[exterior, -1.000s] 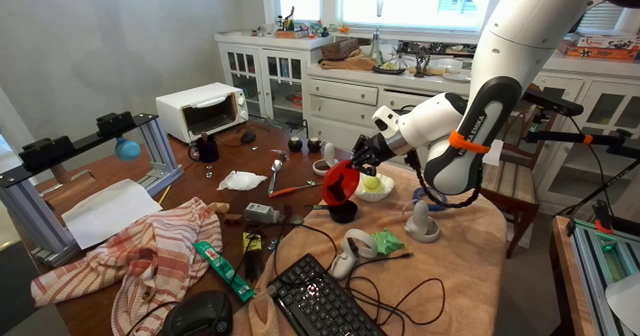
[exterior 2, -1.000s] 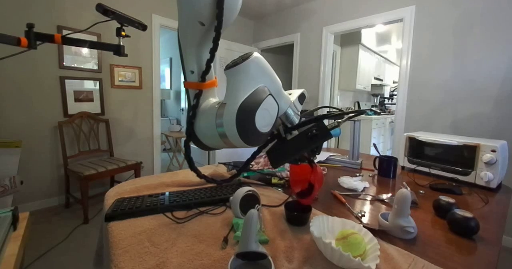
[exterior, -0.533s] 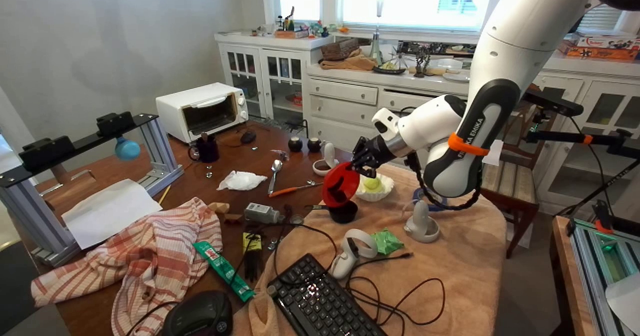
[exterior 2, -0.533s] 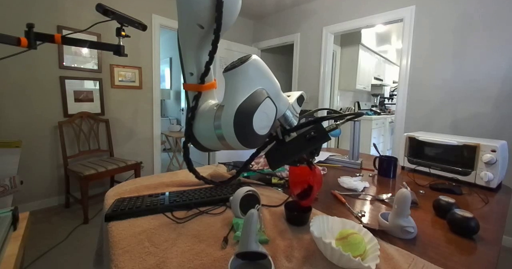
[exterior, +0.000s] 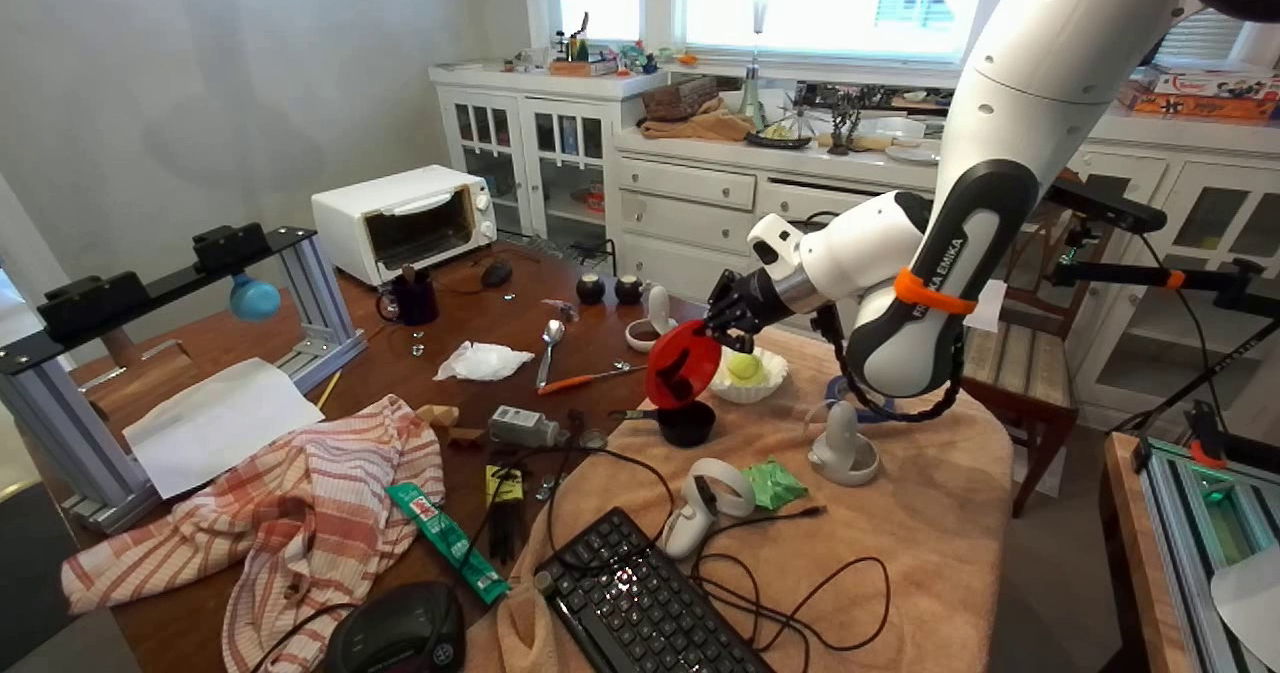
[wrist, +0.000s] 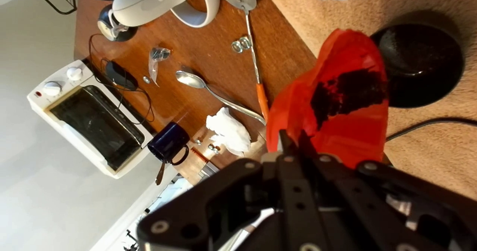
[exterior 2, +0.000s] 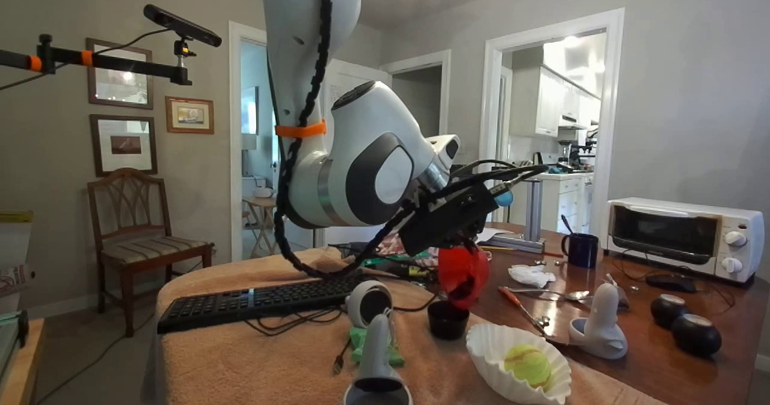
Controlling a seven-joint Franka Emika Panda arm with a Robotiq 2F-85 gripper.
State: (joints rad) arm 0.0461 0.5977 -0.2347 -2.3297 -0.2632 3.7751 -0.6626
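Red bowl (exterior: pixel 668 353) is pinched at its rim by the claw (wrist: pixel 293 137), held tilted in the air by the black pan (exterior: pixel 686 426).
Gripping and raising are judged done; letting go is not yet done. Inside the red bowl a dark patch (wrist: pixel 346 94) is seen, its nature unclear; in the pan no contents can be made out. A tennis ball (exterior 2: pixel 527 366) is held in the white fluted bowl (exterior 2: pixel 485 349), a utensil handle (exterior 2: pixel 566 224) in the dark mug (exterior 2: pixel 582 251) on the bench (exterior 2: pixel 649 378).
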